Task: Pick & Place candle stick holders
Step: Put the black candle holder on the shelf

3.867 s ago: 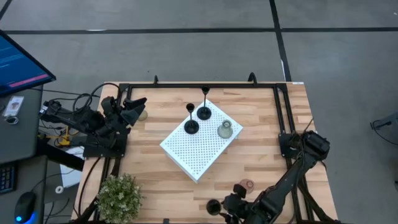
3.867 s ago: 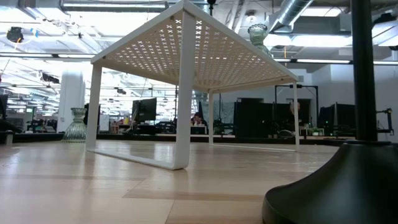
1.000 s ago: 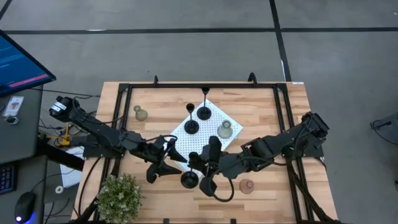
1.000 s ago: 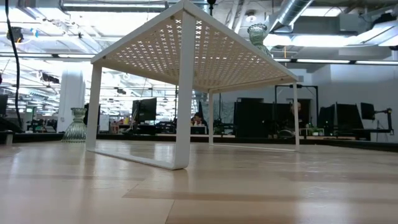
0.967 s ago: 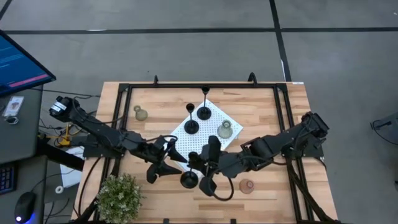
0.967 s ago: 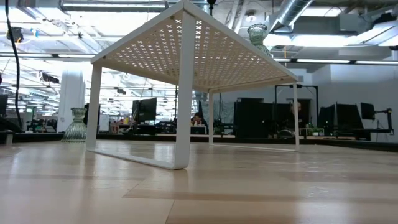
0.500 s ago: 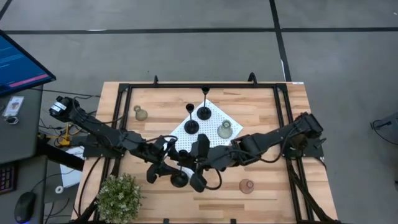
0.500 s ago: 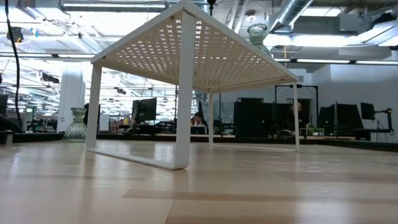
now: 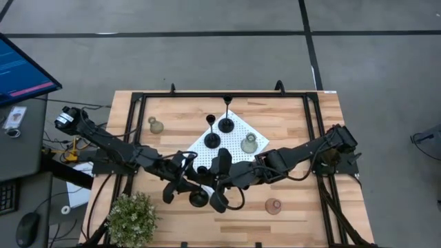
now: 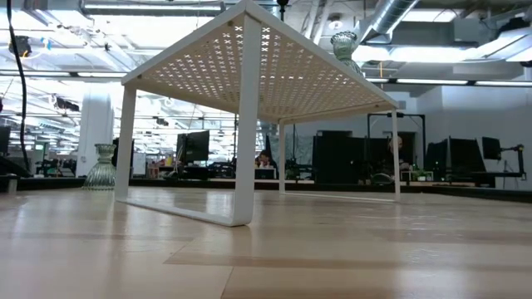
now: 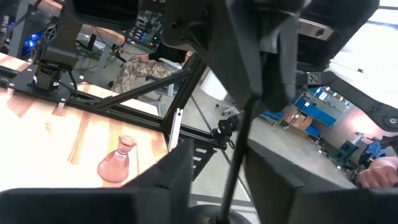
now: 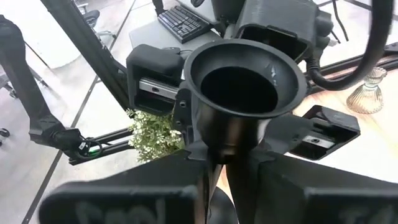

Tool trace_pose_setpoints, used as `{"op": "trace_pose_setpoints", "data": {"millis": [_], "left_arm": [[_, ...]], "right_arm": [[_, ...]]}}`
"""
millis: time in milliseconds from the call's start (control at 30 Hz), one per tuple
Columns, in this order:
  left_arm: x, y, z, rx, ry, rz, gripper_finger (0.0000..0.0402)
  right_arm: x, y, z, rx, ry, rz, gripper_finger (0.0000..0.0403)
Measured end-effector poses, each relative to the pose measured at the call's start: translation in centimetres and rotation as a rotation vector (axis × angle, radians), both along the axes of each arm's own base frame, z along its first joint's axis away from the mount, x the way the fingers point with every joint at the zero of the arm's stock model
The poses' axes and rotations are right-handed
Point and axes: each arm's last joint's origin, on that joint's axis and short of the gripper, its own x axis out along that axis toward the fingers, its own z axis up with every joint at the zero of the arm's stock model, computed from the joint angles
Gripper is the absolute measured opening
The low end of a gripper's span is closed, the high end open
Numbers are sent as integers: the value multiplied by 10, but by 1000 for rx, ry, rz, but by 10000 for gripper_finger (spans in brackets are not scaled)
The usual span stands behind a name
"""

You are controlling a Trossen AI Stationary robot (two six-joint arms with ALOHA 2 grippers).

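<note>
My right gripper (image 9: 211, 187) is shut on a black candle stick holder (image 9: 198, 200) in the air over the table's near middle. Its cup (image 12: 245, 81) is up and its round base (image 11: 211, 216) is down. My left gripper (image 11: 221, 177) is open and level. Its fingers stand on either side of the thin stem (image 11: 235, 163), lower down. Whether one finger touches the stem, I cannot tell. Two black holders (image 9: 212, 140) (image 9: 226, 125) and a pale green one (image 9: 249, 143) stand on the white board (image 9: 207, 169). A second green one (image 9: 156, 125) and a pink one (image 9: 273, 206) stand on the table. My right gripper pinches the holder's stem just below the cup (image 12: 214, 163) between its two fingers. The fingers come from the table's right, slanting a little down, and lie across the stem. The holder hangs roughly upright, lifted clear of the table.
A bushy green plant (image 9: 131, 219) stands at the near left corner. A black frame (image 9: 227, 96) runs along the table's far and side edges. In the low view the white board (image 10: 249, 75) stands on legs above the wood.
My right gripper has carried the black holder toward the table's left, bringing its stem between my left gripper's fingers, and has then stopped. The holder stays roughly upright and clear of the table.
</note>
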Motion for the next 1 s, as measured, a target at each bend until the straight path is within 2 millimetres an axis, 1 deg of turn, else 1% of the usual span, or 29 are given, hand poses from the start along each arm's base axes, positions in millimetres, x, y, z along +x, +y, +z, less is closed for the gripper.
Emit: {"op": "trace_pose_setpoints", "data": {"millis": [200, 233, 333, 400, 467, 633, 733, 867, 1000], "left_arm": [[0, 0, 0, 4, -6, -12, 25], [0, 0, 0, 7, -8, -14, 17], [0, -1, 0, 9, -7, -15, 17], [0, -1, 0, 12, -1, -15, 15], [0, -1, 0, 13, -6, -15, 12], [0, 0, 1, 17, -13, 12, 12], [-1, 1, 3, 27, -27, 29, 12], [-5, 5, 8, 55, -54, 68, 12], [-16, 13, 19, 102, -102, 152, 12]], "right_arm": [[0, 0, -1, 1, 9, 1, 24], [0, 0, -1, 6, 10, 7, 24], [1, 0, -3, 11, 14, 6, 24], [1, 0, -4, 10, 20, 8, 32], [1, 1, -4, 8, 21, 10, 47], [-1, 2, -5, 8, 42, 40, 102], [-10, 7, 0, -2, 54, 58, 139], [-28, 15, 10, 25, 77, 85, 182], [-43, 27, 11, 47, 129, 102, 202]]}}
